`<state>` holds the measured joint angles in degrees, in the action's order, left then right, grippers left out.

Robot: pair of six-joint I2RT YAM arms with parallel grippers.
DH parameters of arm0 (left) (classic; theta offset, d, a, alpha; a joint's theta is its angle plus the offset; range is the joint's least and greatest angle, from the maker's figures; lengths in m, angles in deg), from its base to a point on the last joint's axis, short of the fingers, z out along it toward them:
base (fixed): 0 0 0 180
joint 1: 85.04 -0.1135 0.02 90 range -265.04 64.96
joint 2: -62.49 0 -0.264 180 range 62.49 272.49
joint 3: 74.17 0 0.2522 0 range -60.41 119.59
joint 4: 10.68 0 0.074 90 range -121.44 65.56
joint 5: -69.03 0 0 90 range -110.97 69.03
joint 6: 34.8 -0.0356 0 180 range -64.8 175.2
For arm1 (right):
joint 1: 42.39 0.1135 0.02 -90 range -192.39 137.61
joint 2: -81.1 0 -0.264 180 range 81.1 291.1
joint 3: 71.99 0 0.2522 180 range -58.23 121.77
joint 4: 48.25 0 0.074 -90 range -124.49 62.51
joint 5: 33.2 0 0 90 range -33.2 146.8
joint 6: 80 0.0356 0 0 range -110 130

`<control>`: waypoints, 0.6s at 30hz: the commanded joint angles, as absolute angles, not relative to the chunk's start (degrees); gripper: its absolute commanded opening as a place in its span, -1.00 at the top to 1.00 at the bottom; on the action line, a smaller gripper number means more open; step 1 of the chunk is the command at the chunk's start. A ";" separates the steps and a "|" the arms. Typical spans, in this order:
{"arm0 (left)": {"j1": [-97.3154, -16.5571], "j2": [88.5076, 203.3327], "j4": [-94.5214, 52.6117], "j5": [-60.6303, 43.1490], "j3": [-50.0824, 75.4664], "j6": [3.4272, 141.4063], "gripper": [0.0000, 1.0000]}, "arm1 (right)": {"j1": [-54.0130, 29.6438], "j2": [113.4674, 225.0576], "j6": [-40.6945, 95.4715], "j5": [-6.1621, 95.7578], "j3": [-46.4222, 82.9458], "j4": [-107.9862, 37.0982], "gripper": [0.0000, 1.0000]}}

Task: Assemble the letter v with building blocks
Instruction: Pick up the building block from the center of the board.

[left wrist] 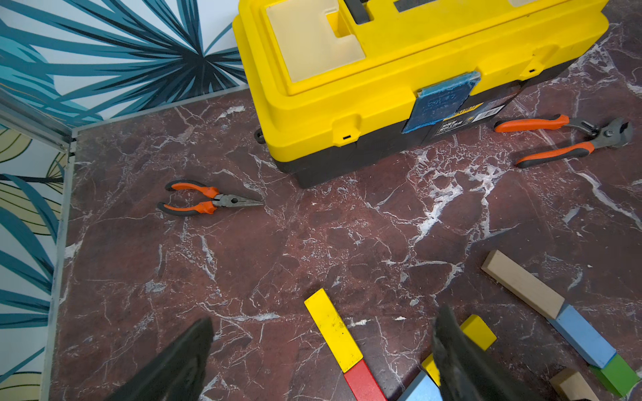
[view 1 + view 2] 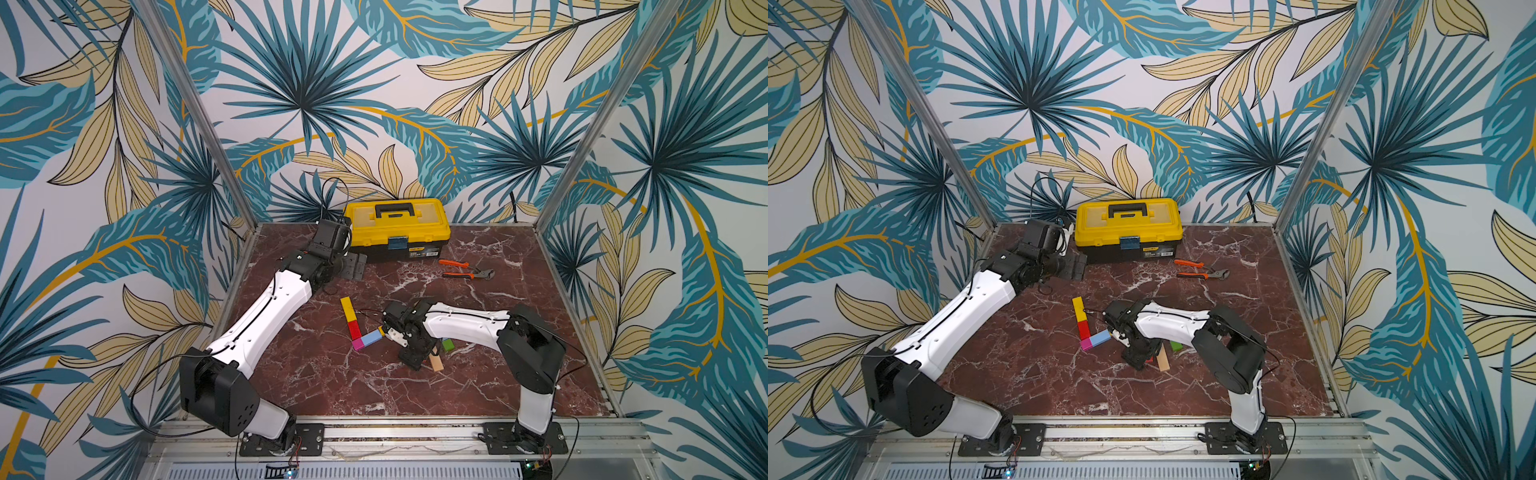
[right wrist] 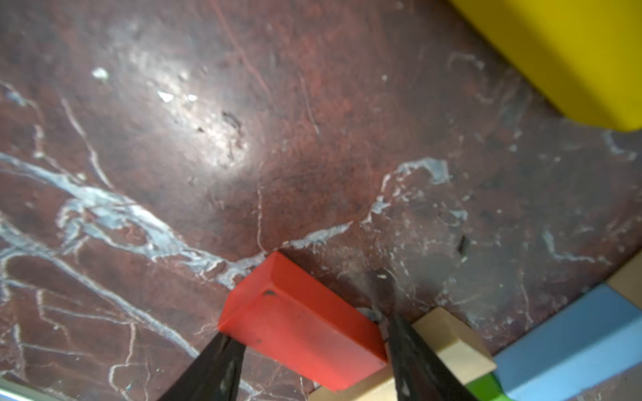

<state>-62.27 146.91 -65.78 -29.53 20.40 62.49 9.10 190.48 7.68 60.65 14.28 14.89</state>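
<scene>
In both top views a yellow bar (image 2: 347,308), a red block (image 2: 354,329), a magenta cube (image 2: 357,344) and a light-blue block (image 2: 372,338) lie joined in a bent line mid-table. My right gripper (image 2: 409,359) points down just right of them. In the right wrist view it (image 3: 309,333) is closing on a second red block (image 3: 302,323), one finger at each end, over a tan bar (image 3: 451,347). A green cube (image 2: 447,344) and a tan bar (image 2: 436,362) lie beside it. My left gripper (image 2: 353,266) stays open at the back left, its fingers (image 1: 194,350) wide apart.
A shut yellow toolbox (image 2: 397,226) stands at the back centre. Orange-handled pliers (image 2: 465,269) lie to its right, and another pair (image 1: 208,199) shows in the left wrist view. Metal frame posts and papered walls close in the marble table (image 2: 332,386).
</scene>
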 commanded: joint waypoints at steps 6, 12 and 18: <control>-62.74 145.10 -64.87 -29.34 19.57 62.34 -0.99 | 9.13 191.93 7.87 60.58 15.30 15.20 0.12; -62.80 145.01 -64.87 -29.49 19.57 62.38 -0.99 | 9.13 189.96 9.94 62.91 14.55 14.08 0.43; -62.80 144.77 -64.80 -29.41 19.57 62.49 -0.99 | 7.74 184.03 16.34 66.27 14.15 13.47 0.62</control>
